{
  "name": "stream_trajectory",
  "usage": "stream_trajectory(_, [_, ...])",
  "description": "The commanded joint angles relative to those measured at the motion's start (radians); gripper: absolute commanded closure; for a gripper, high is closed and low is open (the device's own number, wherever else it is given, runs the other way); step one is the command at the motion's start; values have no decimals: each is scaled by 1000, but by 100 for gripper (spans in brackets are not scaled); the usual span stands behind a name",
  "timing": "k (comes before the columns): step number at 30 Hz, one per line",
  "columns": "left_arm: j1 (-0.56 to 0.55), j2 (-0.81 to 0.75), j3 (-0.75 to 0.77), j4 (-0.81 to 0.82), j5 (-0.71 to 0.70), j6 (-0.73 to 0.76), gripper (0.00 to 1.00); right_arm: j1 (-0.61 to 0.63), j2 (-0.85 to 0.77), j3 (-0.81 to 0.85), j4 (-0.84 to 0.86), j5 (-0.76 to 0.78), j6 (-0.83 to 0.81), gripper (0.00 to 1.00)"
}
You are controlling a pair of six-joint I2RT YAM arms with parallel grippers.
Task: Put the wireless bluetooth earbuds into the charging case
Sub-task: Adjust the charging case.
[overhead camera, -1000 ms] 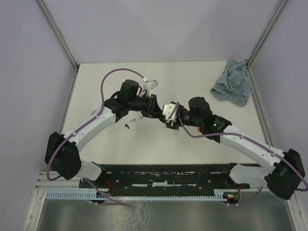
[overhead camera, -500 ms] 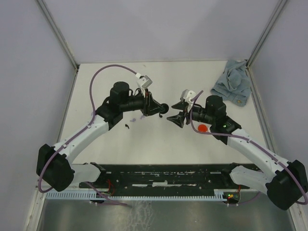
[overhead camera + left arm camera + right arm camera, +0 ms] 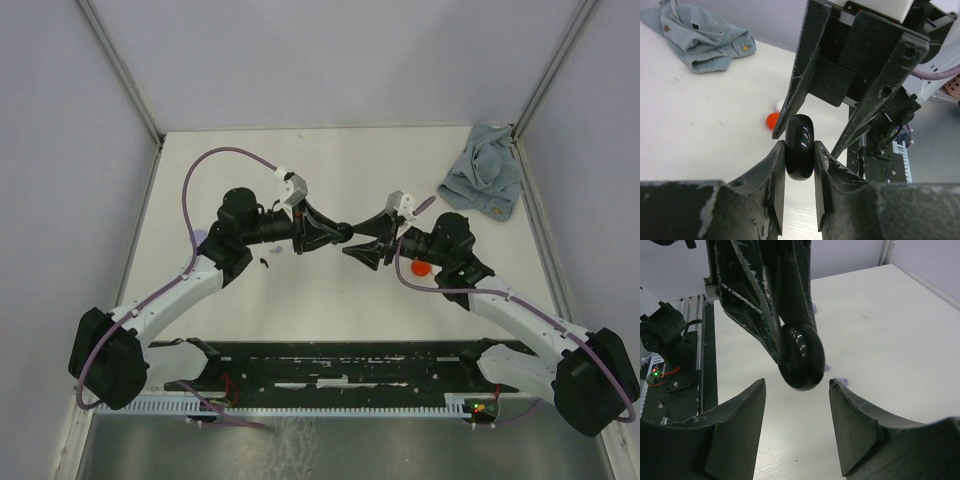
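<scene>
A glossy black rounded charging case [image 3: 799, 135] is held above the table, closed as far as I can see, with my left gripper [image 3: 799, 150] shut on its lower half. My right gripper [image 3: 796, 385] faces it tip to tip, jaws open on either side of the case [image 3: 800, 357] without touching it. From above, the two grippers meet at mid-table, left [image 3: 343, 233] and right [image 3: 353, 250]. Tiny lilac earbuds [image 3: 842, 381] lie on the table beyond the case. A small black earbud [image 3: 264, 263] lies beside the left arm.
A red round piece [image 3: 772, 120] and a white one [image 3: 779, 105] lie on the table under the right arm; the red one [image 3: 421, 266] also shows from above. A crumpled denim cloth [image 3: 482, 180] lies in the back right corner. Walls enclose the white table [image 3: 330, 160].
The two grippers, together a second ago, drew apart, then brought their tips close again. The left still holds the case. The right jaws widened, then narrowed a little.
</scene>
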Motion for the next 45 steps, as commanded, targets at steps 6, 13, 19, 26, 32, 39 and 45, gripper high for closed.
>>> stream_trajectory(6, [2,-69,-84,289,78,-1,88,-6,-12,-48,285,-26,129,42])
stream_trajectory(13, [2,-79,-107,349,81,-54,88,-6,28,-72,422,-68,225,47])
stream_trajectory(19, [2,-56,-113,402,107,-106,87,-5,49,-69,464,-92,261,52])
stream_trajectory(26, [1,-49,-119,435,125,-131,86,-4,78,-58,481,-109,287,61])
stream_trajectory(32, [-1,-49,-120,419,125,-119,85,-4,90,-58,526,-117,328,62])
stream_trajectory(39, [-9,-39,-118,399,117,-100,85,-5,100,-55,566,-127,361,62])
stream_trajectory(45, [-13,-37,-116,392,118,-92,84,-5,114,-60,560,-119,354,65])
